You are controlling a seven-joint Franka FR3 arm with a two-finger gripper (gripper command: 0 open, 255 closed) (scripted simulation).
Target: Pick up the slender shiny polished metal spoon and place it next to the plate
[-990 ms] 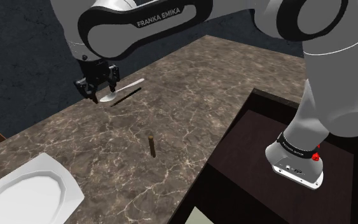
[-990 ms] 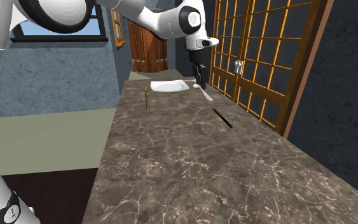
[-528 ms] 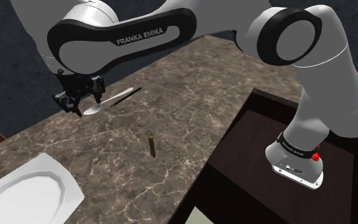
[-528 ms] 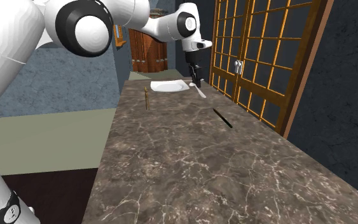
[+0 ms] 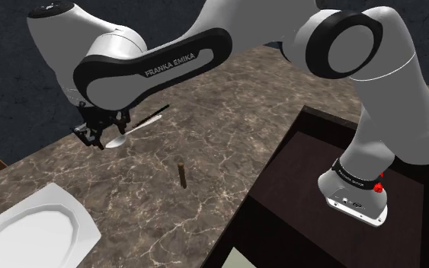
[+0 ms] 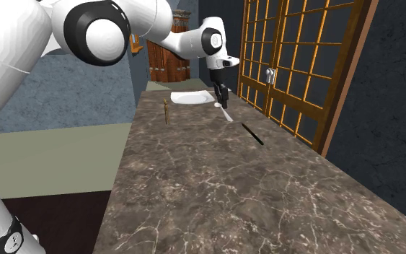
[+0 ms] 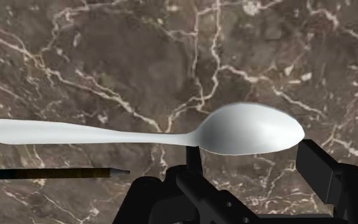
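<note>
The spoon point(image 7: 147, 135) is a slim, smooth, silvery piece that reads as rigid and light, and its polished skin is likely slippery, so a hold on the rounded bowl could let it swivel or slide. The narrow neck where handle meets bowl looks like the steadier place to take it, with the long handle left free to balance. At this moment the gripper point(image 7: 250, 153) pinches it across the bowl: one black finger point(image 7: 193, 157) sits against the neck and the other against the bowl's tip, so the handle sticks out sideways well past the gripper. In the shoulder view the spoon point(image 5: 132, 128) hangs under the gripper point(image 5: 102, 138), just above the brown marbled tabletop point(image 5: 228, 129), bowl down by the fingers and handle slanting away toward the far edge. A thin dark stick point(image 7: 50, 172) lies on the tabletop just beside the handle, apart from it. The white plate point(image 5: 37, 226) rests near the shoulder view's lower left corner, well apart from the spoon, so the carry toward it is not yet finished.
</note>
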